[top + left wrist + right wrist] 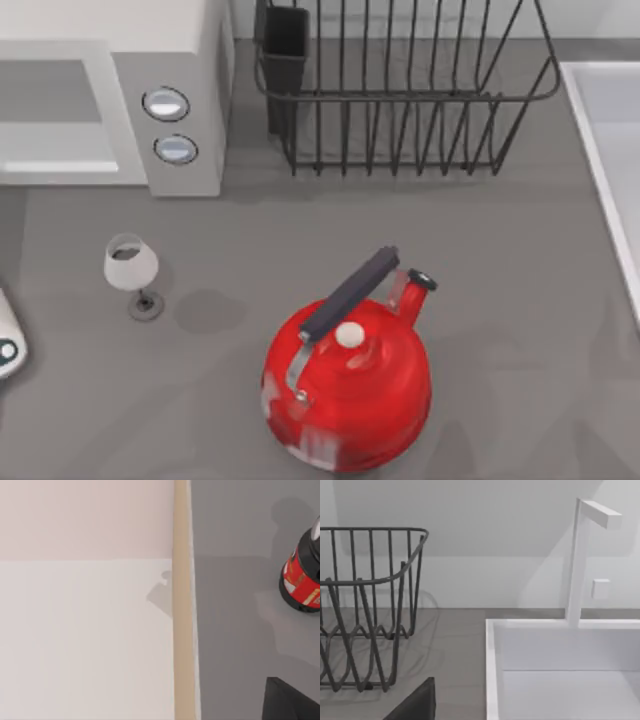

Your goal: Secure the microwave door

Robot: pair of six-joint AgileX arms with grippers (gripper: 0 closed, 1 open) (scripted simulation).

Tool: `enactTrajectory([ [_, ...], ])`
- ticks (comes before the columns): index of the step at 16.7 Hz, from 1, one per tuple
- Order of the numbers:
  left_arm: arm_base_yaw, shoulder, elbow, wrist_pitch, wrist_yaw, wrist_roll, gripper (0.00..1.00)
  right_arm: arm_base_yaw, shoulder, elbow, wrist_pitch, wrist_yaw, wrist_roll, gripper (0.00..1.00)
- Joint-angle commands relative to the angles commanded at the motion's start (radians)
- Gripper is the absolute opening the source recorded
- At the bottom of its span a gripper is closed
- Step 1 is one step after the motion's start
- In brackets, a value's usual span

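Item one, the microwave (180,95): white and light-grey box at the table's far left corner in the top view, its grey panel with two round dials (166,104) facing the table's middle. Item two, the microwave door (60,120): white-framed panel with a greyish window, lying left of the dial panel; from above I cannot tell whether it sits flush or stands ajar, so I judge the closing step not yet confirmed. Item three, black wire dish rack (400,90), along the far edge to the right of the microwave, just beside it. Item four, red kettle (348,390), near the front centre, dark handle across its top. Item five, wine glass (131,268), upright, in front of the microwave and left of the kettle. Item six, white sink (560,670) with its tap (580,560), at the table's right side. Item seven, a small scale (8,350) at the left edge. My grippers: whether spread or pressed together, I cannot tell for either. Risks, as I judge them: reaching for the door with my left arm would pass close over the wine glass, and a low sweep could topple it; pushing the frame off-centre could shift the whole microwave against the rack instead of seating the door.
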Motion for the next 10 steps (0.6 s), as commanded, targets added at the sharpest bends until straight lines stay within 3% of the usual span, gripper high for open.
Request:
enactTrajectory([
  [4, 0.003, 0.044, -0.085, 0.114, 0.002, 0.002, 0.0, 0.0, 0.0, 0.0, 0.0, 0.0, 0.0, 1.0],
  [10, -0.013, 0.025, -0.102, 0.123, -0.003, -0.011, 0.0, 0.0, 0.0, 0.0, 0.0, 0.0, 0.0, 1.0],
])
